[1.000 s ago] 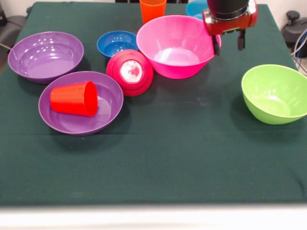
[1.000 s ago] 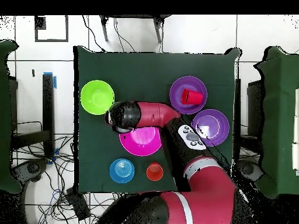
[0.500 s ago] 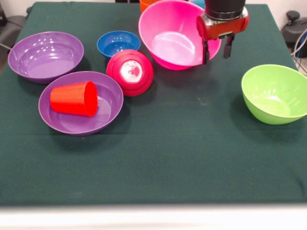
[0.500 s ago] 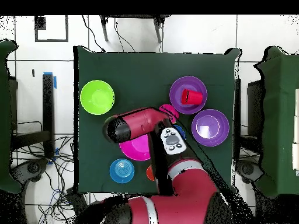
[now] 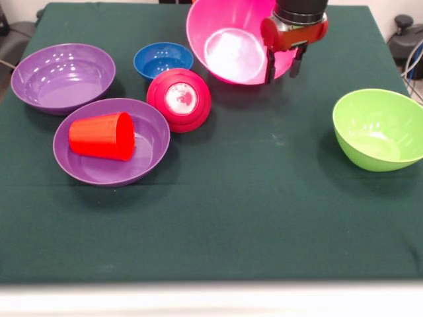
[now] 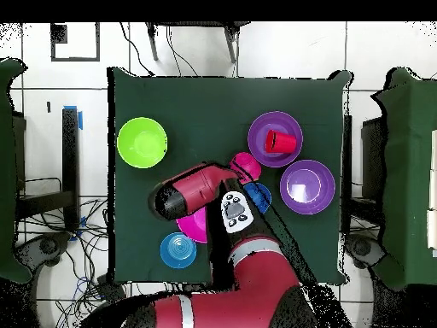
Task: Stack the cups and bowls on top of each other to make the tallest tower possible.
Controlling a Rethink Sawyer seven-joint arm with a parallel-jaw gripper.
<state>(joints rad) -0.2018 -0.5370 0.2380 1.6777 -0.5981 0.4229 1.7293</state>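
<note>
My gripper point(image 5: 281, 64) is open at the right rim of the big pink bowl point(image 5: 228, 43), with one finger on each side of the wall. The bowl is tipped so its opening faces the front. A red cup point(image 5: 102, 135) lies on its side in the near purple bowl point(image 5: 149, 158). The second purple bowl point(image 5: 63, 76) sits at the left. A small crimson bowl point(image 5: 178, 99) rests tilted, bottom toward the front, beside the dark blue bowl point(image 5: 160, 59). The lime green bowl point(image 5: 378, 129) stands alone at the right.
In the overhead view a light blue bowl point(image 6: 177, 249) sits near the table edge by the robot's base, and the arm point(image 6: 201, 184) covers much of the pink bowl point(image 6: 192, 224). Open green cloth point(image 5: 251, 218) fills the front half of the table.
The gripper has stayed open at the pink bowl's rim and come down, moving slightly left. The bowl has tipped toward the front and now hides the orange cup behind it.
</note>
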